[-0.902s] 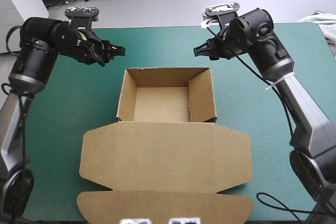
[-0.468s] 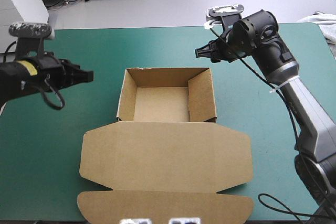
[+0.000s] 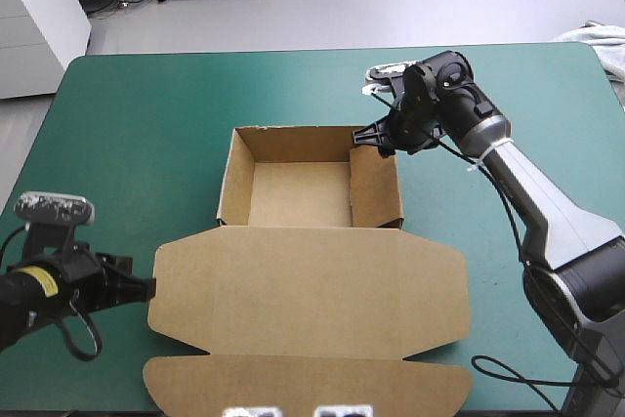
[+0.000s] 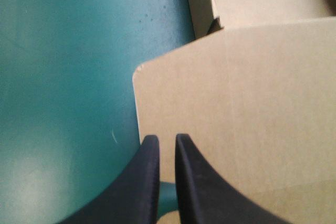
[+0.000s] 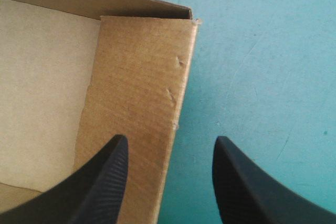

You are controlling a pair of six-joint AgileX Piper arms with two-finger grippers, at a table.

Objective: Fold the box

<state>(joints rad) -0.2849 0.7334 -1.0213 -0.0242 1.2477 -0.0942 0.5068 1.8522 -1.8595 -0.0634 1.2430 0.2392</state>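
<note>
The brown box (image 3: 303, 192) lies mid-table as an open tray with four raised walls. Its lid (image 3: 312, 290) lies flat toward the front edge, with a tuck flap (image 3: 308, 383) beyond it. My left gripper (image 3: 146, 290) hovers at the lid's left edge. In the left wrist view its black fingers (image 4: 151, 153) stand all but shut over the lid's rounded corner (image 4: 210, 93), nothing between them. My right gripper (image 3: 376, 136) is open at the tray's far right corner. In the right wrist view it (image 5: 170, 139) straddles the right wall (image 5: 139, 93), one finger inside, one over the teal-green cover.
A pale cloth (image 3: 601, 41) lies at the table's far right corner. Bare teal-green cover (image 3: 137, 134) stretches left of the tray, and more (image 3: 469, 192) lies to its right.
My left arm swung from the far left of the table down to the lid's left edge near the front. My right gripper dropped and moved in onto the tray's far right corner.
</note>
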